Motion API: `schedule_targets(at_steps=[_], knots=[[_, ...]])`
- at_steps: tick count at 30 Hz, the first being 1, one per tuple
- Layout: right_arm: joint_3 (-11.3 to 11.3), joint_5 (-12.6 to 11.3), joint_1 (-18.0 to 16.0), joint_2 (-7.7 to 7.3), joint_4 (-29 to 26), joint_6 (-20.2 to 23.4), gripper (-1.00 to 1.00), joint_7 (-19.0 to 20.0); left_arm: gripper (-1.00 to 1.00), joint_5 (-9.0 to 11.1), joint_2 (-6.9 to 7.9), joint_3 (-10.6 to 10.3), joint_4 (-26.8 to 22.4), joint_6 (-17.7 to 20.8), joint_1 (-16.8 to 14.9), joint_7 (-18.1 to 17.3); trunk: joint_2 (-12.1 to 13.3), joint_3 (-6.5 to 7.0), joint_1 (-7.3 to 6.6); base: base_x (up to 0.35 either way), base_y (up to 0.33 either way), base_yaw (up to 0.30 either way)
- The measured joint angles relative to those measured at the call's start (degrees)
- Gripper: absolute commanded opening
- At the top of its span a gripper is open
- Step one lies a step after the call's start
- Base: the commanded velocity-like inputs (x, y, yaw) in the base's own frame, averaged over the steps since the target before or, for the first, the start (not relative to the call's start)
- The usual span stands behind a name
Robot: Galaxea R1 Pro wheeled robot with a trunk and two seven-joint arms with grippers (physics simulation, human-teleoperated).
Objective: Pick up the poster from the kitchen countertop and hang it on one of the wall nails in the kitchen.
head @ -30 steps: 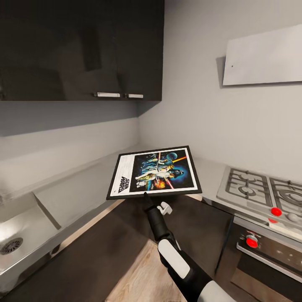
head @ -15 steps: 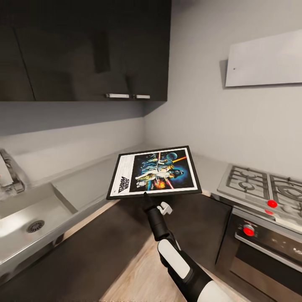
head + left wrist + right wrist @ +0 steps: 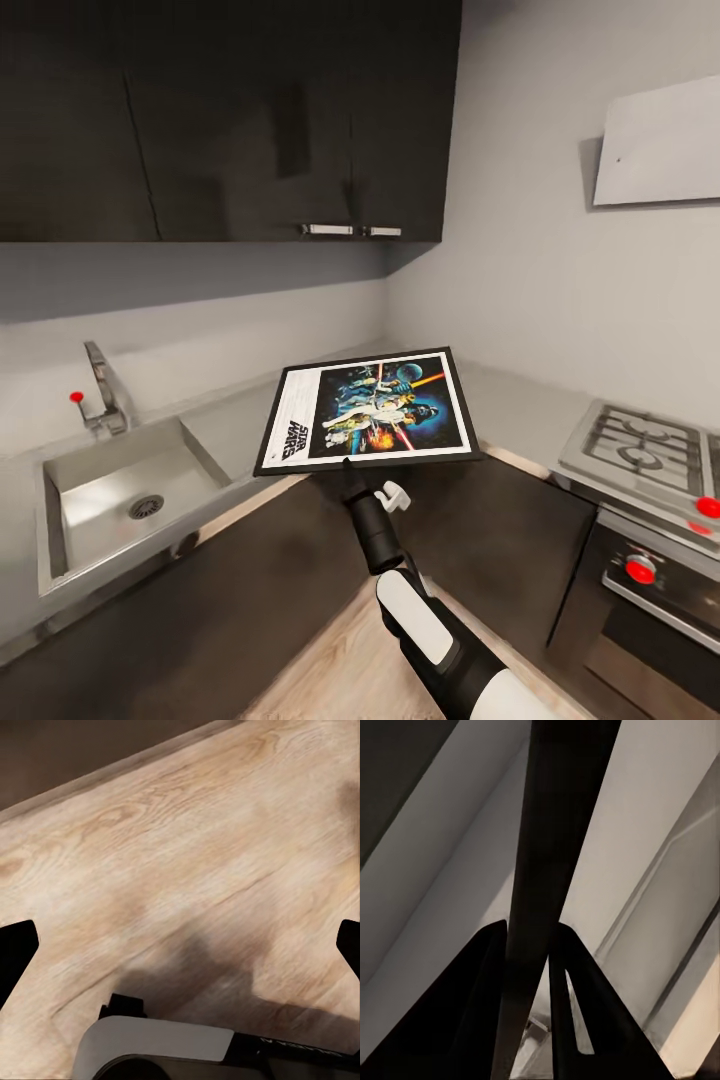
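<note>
In the head view the poster (image 3: 368, 411) is off the kitchen counter (image 3: 235, 425), held nearly flat above its corner by the right gripper (image 3: 347, 464) at the frame's six-o'clock edge; hanging remains, with no nail visible. The left wrist view shows spread fingers (image 3: 16, 952) over wood floor (image 3: 180, 870). The right wrist view shows fingers (image 3: 487, 975) pinching the poster's dark edge.

The flat black-framed, white-bordered poster (image 3: 368, 410) shows dark blue, colourful artwork and a black logo; behind it, glossy black wall cabinets (image 3: 230, 120).
</note>
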Motion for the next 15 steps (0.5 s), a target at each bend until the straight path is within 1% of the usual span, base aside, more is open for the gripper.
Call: schedule_targets(at_steps=[3, 8, 11, 15], knots=[[-0.02, 0.03, 0.00, 0.00, 0.00, -0.04, -1.00, 0.02, 1.00, 0.00, 0.00, 0.00, 0.01, 0.00, 0.00, 0.00, 0.00, 0.05, 0.00, -0.270, -0.168, 0.176], [-0.05, 0.06, 0.02, 0.00, -0.01, -0.05, -1.00, 0.03, 1.00, -0.01, 0.00, 0.00, 0.01, 0.00, 0.00, 0.00, 0.00, 0.08, 0.01, -0.285, -0.175, 0.057], [-0.01, 0.09, 0.01, 0.00, -0.07, -0.05, -1.00, 0.03, 1.00, 0.00, 0.00, 0.03, 0.01, 0.00, 0.00, 0.00, 0.01, 0.08, -0.01, -0.092, -0.060, 0.038], [-0.01, 0.08, 0.00, 0.00, -0.08, -0.05, -1.00, 0.04, 1.00, -0.01, 0.00, 0.01, -0.02, 0.00, 0.00, 0.00, 0.00, 0.17, -0.02, -0.033, -0.021, 0.153]])
